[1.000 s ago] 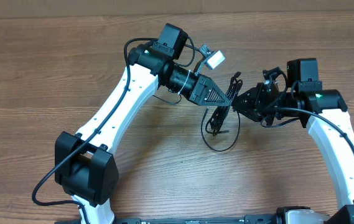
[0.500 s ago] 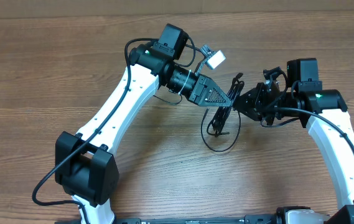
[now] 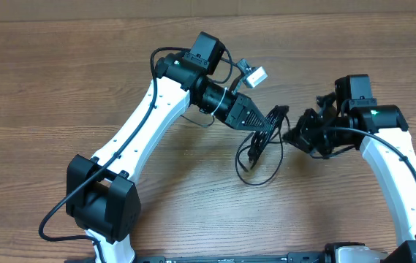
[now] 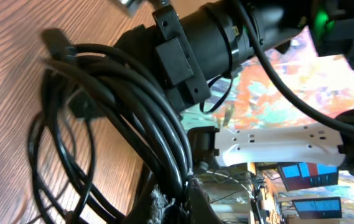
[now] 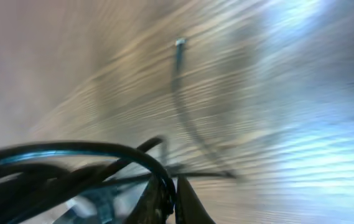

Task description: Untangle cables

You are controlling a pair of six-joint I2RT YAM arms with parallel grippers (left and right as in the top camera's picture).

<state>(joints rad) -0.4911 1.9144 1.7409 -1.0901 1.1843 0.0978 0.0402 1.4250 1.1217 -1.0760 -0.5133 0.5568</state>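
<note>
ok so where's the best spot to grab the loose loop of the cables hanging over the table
Probably the lowest arc of the loose loop, coming straight down from above on the robot's side of the table. There it hangs as a single strand, apart from the bundled cables, while the left gripper and right gripper crowd the tangled top.

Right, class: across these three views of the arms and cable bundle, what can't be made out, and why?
- Overhead: how many cables are in the bundle; thin strands overlap.
- Left wrist: where the left claw pinches them; the bottom edge cuts it off.
- Right wrist: whether the right claw pinches a strand; the view is blurred.
- Right wrist: the type of the small plug beyond; blurred and too small.
</note>
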